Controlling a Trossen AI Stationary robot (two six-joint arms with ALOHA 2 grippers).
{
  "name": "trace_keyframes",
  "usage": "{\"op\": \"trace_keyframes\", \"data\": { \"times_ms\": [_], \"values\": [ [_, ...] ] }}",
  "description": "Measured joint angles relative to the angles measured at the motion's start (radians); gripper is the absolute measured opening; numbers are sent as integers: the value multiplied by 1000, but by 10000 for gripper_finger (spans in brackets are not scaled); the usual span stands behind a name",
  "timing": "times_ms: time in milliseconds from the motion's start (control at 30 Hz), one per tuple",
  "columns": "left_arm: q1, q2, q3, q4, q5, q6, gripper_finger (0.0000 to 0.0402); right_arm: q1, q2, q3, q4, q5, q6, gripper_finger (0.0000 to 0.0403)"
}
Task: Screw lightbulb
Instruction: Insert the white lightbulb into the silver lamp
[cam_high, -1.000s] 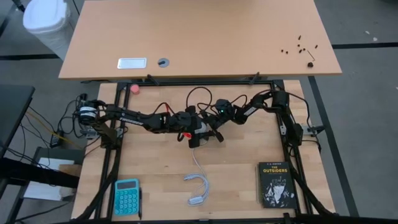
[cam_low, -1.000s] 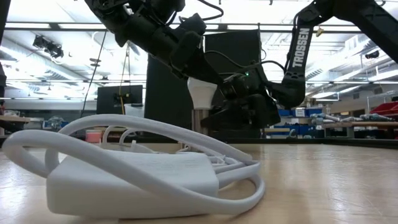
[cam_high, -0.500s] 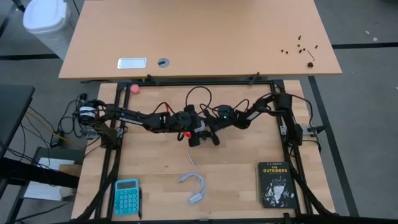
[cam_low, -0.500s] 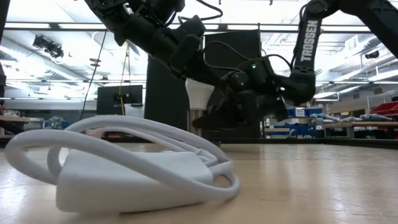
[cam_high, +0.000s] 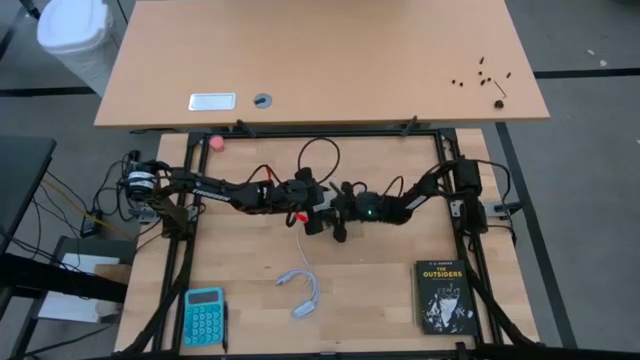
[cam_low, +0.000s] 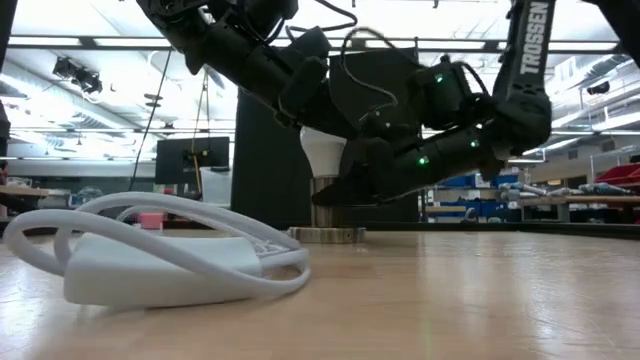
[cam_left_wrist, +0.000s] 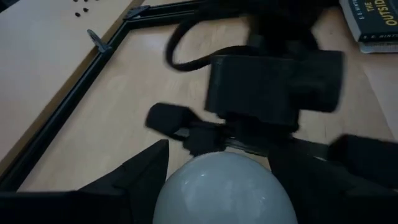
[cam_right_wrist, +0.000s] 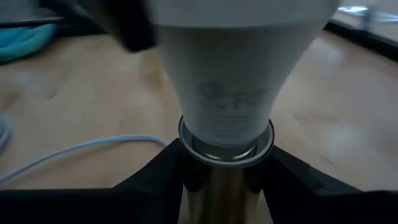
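The left gripper (cam_high: 312, 207) clasps the bulb (cam_low: 322, 152) at table centre. The right gripper (cam_low: 335, 195), at its 3 o'clock, pinches the socket (cam_right_wrist: 225, 186) beneath.

Premises present as a robotics lab or workshop. The wooden tabletop (cam_high: 250, 290) carries a black metal frame (cam_high: 470, 270) with 2 dark arms mounted on it; 1 arm is marked TROSSEN (cam_low: 531, 35). Loose cables (cam_high: 60, 225) trail off the left edge. The low view shows an open hall beyond: ceiling strip lights (cam_low: 90, 42), a dark monitor (cam_low: 192, 160), and far shelving with blue bins (cam_low: 480, 182). A second bare tabletop (cam_high: 320, 60) stands on the far side.
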Motion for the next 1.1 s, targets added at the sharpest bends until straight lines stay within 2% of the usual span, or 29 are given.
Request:
{"op": "trace_keyframes", "data": {
  "times_ms": [133,233,333,467,567,633,867,1100],
  "values": [
    [0,1,1,11,0,-4,271,85,3,0,-1,295,113,183],
    [0,0,1,15,-1,-10,271,132,6,-2,20,435,140,184],
    [0,-1,1,12,-3,-14,271,159,8,8,22,508,127,185],
    [0,-1,1,15,1,-4,271,153,8,11,16,498,117,188],
    [1,0,0,16,1,1,271,130,7,14,0,440,117,199],
    [0,0,0,16,4,6,271,108,5,16,-13,357,113,213],
    [0,0,-1,8,31,16,271,-3,3,17,-27,-102,23,290],
    [0,0,-1,8,39,14,271,-149,3,17,0,-478,-135,341]
  ]
}}
